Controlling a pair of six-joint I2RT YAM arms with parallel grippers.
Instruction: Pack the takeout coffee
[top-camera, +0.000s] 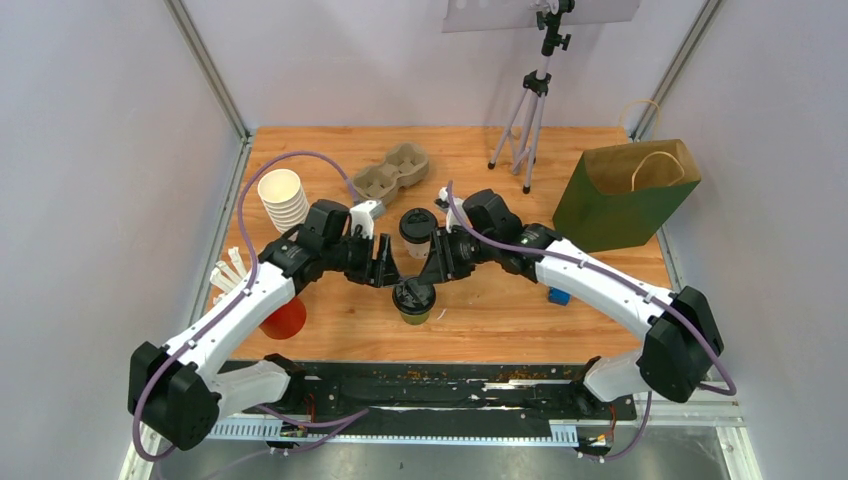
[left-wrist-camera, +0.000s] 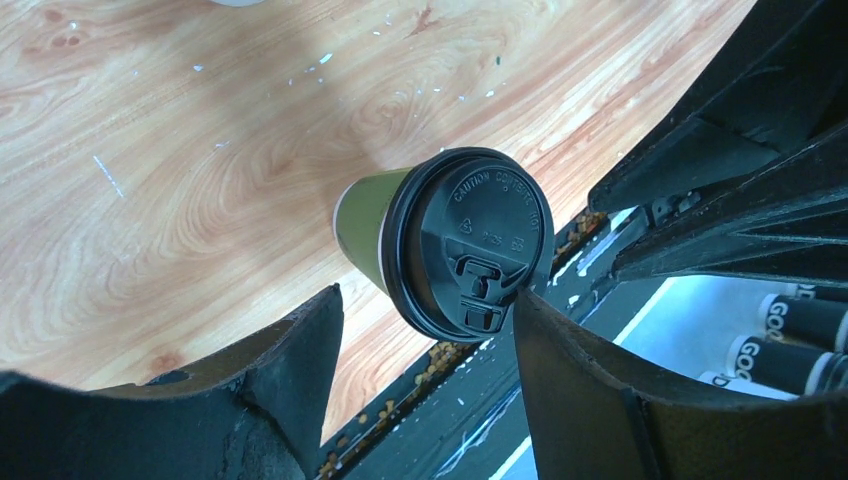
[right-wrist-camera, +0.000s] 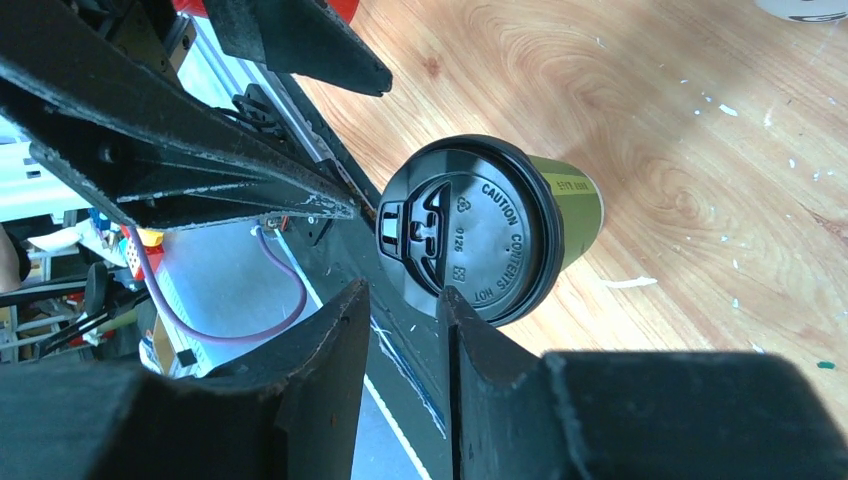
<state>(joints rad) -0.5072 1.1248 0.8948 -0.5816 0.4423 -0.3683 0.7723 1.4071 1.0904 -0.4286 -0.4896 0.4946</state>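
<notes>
Two lidded coffee cups stand on the wooden table (top-camera: 500, 310) at the middle of the overhead frame, the white-sided cup (top-camera: 417, 232) above and the olive-green cup (top-camera: 413, 300) just below it, with both your claws meeting over the gap between them. Your left gripper (left-wrist-camera: 425, 300) has its fingers wide apart with nothing clamped, and the green cup's black lid (left-wrist-camera: 470, 240) sits mid-frame in its wrist view between the two tips, nearer the right-hand one. Your right gripper (right-wrist-camera: 402, 293) shows only a narrow, empty gap, with that lid just beyond its tips.
</notes>
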